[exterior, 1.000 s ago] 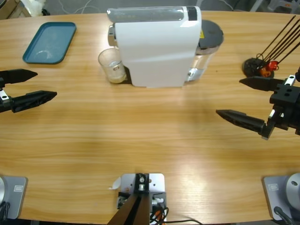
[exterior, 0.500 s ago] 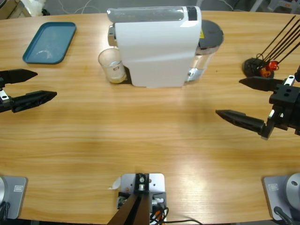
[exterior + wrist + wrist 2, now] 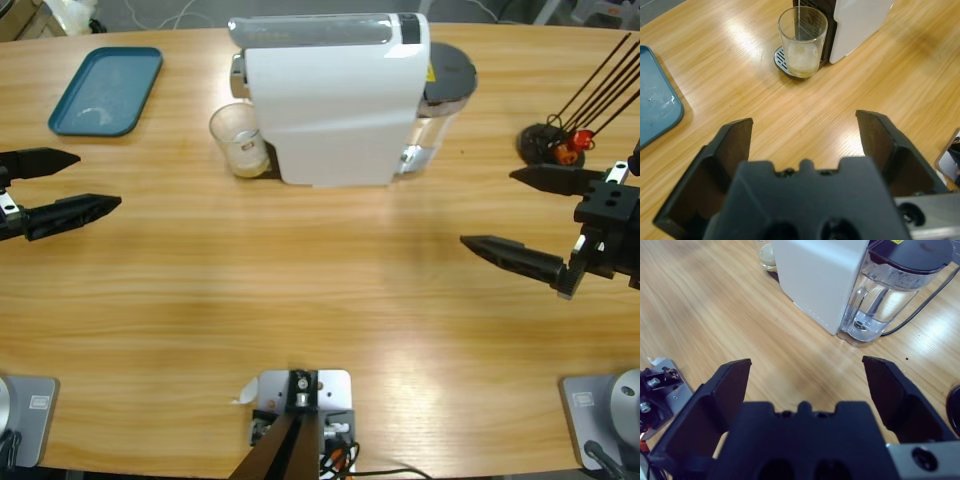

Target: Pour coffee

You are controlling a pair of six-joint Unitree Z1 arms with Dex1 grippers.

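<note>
Coffee [image 3: 801, 61]: shallow pale layer in a clear glass [image 3: 238, 139] on the drip tray [image 3: 783, 60] beside the white coffee machine [image 3: 335, 98], near the table's [image 3: 300, 290] far edge.
Change: nothing has moved over the last second; a thin stream falls into the glass, so brewing seems underway.
Left gripper [image 3: 72, 182]: jaws spread, empty, by the left edge.
Right gripper [image 3: 520, 215]: jaws spread, empty, by the right edge.

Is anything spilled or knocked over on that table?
Nothing stands out. The glass stands upright on the drip grate of the white machine, with coffee inside it. No puddle shows on the table.
</note>
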